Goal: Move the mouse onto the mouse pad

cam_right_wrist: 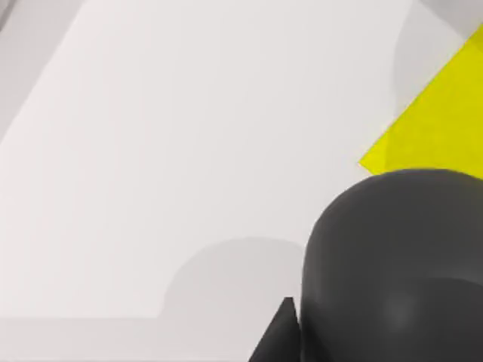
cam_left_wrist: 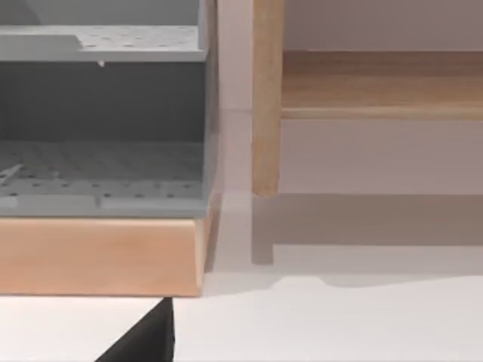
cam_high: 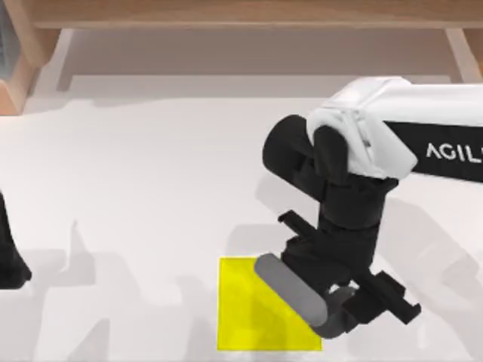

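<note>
The mouse is a grey oblong lying slantwise across the right part of the yellow mouse pad, from its upper middle down over the lower half of its right edge. Its far end reaches past the pad's right edge. My right gripper comes down from the right and is shut on that end of the mouse. In the right wrist view the mouse looms close as a dark rounded mass, with a corner of the mouse pad beyond it. I cannot tell whether the mouse touches the pad or hangs just above it. My left arm is parked at the table's left edge.
The white table stretches open to the left of and behind the pad. A wooden frame runs along the back. The left wrist view faces a grey perforated shelf unit on a wooden base and a wooden post.
</note>
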You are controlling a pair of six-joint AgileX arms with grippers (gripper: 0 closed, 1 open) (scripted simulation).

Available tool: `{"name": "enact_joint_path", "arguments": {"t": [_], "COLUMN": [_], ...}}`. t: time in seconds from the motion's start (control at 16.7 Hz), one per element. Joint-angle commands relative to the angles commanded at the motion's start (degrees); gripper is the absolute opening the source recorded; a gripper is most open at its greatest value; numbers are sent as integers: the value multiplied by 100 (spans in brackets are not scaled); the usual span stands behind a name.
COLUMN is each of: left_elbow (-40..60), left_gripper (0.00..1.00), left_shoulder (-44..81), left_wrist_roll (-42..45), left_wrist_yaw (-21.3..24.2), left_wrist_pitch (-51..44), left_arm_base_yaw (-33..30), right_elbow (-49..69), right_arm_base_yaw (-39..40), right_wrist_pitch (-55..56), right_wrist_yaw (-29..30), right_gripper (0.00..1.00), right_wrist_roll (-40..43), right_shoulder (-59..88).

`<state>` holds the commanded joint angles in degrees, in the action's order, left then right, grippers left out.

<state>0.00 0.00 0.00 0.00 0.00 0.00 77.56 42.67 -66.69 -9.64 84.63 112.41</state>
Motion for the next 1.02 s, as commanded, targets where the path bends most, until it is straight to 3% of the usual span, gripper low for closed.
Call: {"name": "enact_joint_path", "arguments": {"t": [0.24, 0.48, 0.72, 1.02], "left_elbow": [0, 0, 0, 0], "left_gripper": [100, 100, 100, 100], "left_shoulder": [0, 0, 0, 0], "left_wrist_roll": [0, 0, 0, 0], "left_wrist_yaw": [0, 0, 0, 0], "left_wrist_pitch": [0, 0, 0, 0], "left_arm_base_yaw": [0, 0, 0, 0], "right_elbow": [595, 1103, 1359, 1349], "right_arm_base_yaw": [519, 756, 809, 783], "right_wrist_pitch": [11, 67, 112, 108], "right_wrist_yaw": [234, 598, 838, 838], "right_gripper": [0, 0, 0, 0], "right_wrist_roll": [2242, 3806, 4480, 4484], "right_shoulder": [312, 410, 395, 386]}}
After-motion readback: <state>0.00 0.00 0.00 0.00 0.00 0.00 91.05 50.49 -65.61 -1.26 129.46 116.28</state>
